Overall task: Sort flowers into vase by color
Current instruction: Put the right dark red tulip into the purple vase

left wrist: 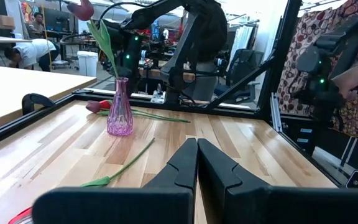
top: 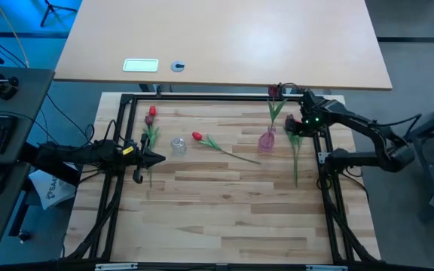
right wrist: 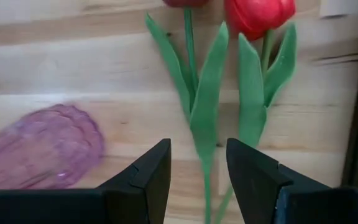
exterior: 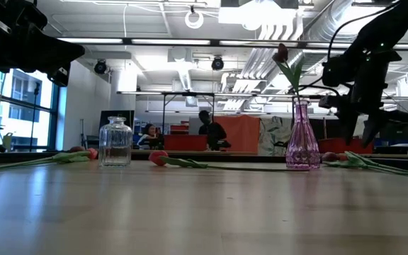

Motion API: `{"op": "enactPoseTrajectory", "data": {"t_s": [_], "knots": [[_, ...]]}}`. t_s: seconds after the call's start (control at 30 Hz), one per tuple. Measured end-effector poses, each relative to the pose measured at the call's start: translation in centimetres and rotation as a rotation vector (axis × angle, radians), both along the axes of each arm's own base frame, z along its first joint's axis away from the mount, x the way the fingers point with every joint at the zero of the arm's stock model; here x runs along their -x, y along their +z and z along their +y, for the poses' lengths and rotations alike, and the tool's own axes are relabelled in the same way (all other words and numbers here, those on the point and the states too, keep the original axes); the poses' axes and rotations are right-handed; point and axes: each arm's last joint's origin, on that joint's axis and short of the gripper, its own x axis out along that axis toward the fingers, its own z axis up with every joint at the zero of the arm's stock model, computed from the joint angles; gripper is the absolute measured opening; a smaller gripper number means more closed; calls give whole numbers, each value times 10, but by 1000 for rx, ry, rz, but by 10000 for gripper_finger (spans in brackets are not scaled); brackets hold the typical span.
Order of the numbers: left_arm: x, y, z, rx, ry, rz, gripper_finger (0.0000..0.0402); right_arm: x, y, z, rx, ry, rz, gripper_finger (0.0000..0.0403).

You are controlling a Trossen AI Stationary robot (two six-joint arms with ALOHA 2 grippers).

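I have the right gripper [top: 295,126] at the right of the overhead frame, just beside the pink vase [top: 267,140], its fingers apart and hanging over two flowers lying on the bench [top: 224,196]. In its wrist camera a green stem [right wrist: 205,134] runs up between the open fingers, with a bright red tulip [right wrist: 258,15] above it and what looks like a darker head cut off at the top edge, though I can't be sure of its colour. One maroon tulip [top: 275,92] already stands in the pink vase. The clear glass jar [top: 178,145] sits left of centre; a red tulip [top: 197,136] lies between it and the pink vase, and two more flowers [top: 151,120] lie at the left. The left gripper [top: 154,159] waits with fingers together at the left edge.
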Motion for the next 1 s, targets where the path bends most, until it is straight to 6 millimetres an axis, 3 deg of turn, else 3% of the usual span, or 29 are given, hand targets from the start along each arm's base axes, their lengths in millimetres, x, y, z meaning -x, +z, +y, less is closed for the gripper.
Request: {"op": "enactPoseTrajectory", "data": {"t_s": [0.6,1.0], "knots": [[0,0,0,0,0,0,0,-21,-31,4,-148,177,126,149],[0,0,0,0,0,0,0,-29,-44,0,-147,199,174,148]]}}
